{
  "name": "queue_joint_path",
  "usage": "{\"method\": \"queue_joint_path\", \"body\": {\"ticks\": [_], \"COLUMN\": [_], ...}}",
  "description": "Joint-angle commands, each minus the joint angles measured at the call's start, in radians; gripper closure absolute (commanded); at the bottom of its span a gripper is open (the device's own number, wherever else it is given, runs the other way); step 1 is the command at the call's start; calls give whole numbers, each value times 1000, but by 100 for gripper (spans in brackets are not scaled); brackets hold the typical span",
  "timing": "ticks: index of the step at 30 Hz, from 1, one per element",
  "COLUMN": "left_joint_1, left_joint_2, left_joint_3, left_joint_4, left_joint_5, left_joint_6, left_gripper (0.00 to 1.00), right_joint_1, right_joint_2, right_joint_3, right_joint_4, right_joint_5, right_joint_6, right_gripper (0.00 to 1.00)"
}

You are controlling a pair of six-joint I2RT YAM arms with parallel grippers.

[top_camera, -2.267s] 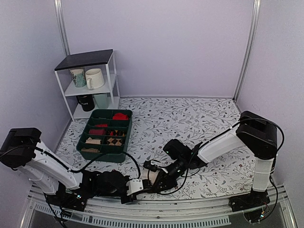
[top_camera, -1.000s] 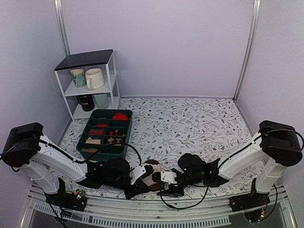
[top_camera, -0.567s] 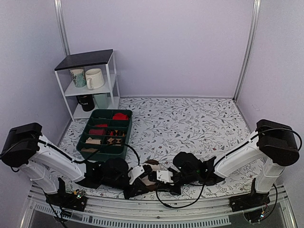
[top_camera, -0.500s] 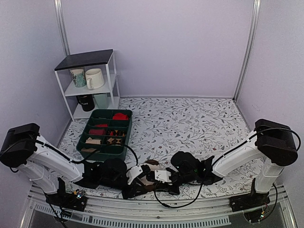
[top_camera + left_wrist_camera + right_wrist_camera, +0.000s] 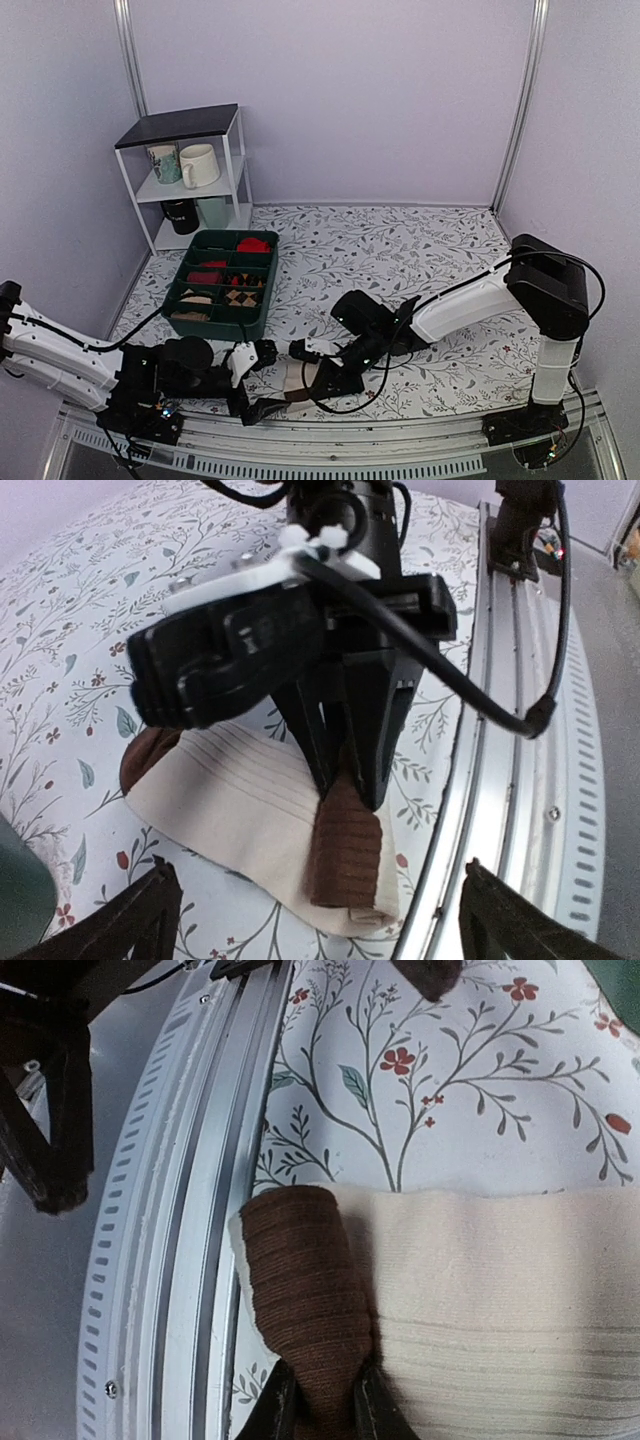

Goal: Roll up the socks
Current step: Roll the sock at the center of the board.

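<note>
The socks [image 5: 298, 380] lie folded flat at the table's near edge, cream with a dark brown band [image 5: 345, 852] turned over the end. My right gripper [image 5: 326, 374] is shut on that brown band [image 5: 305, 1295], and its fingertips [image 5: 283, 1408] pinch the band's gathered end. The cream part [image 5: 490, 1310] spreads away to the right in the right wrist view. My left gripper [image 5: 260, 380] stands wide open just left of the socks [image 5: 240, 805] and touches nothing. Its two fingers [image 5: 135, 925] show at the bottom corners of the left wrist view.
A green divided tray [image 5: 256, 303] with rolled socks in it stands at the middle left. Behind it is a white shelf [image 5: 236, 160] with mugs. The metal rail [image 5: 350, 458] runs along the near edge, right beside the socks [image 5: 170, 1220].
My left gripper has opened, let go of the socks and drawn back to the left. The right gripper has shut on the brown band, and has stayed low.
</note>
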Motion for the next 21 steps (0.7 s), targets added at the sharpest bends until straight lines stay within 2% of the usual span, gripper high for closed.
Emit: {"method": "queue_joint_path", "body": {"ticks": [1,6,11,15,18,21], "left_joint_1": [-11,-14,-14,-15,-18,-20], "left_joint_2": [84,252,331,345,351,359], "left_joint_3": [7,78,115,118,110,98], "left_joint_4": [46,84,118,117,119,119], "left_joint_5": [-12,18,38,88,97,90], "left_joint_6": [71,110,151,146,125,100], "left_gripper": [4,9,12,30,48,49], "right_joint_1": [-8,-8,-8,-12,-16,-17], "right_joint_2": [95,125,128,141,148,148], "right_joint_3": [57,87,94,98,99,97], "right_joint_4": [-268,-331,-342,-351,-355,-356], "right_joint_5": [12,43,41,30,23,15], "right_joint_6": [50,73,89,102,106,105], "right_gripper": [85,85,85,85,85,85]}}
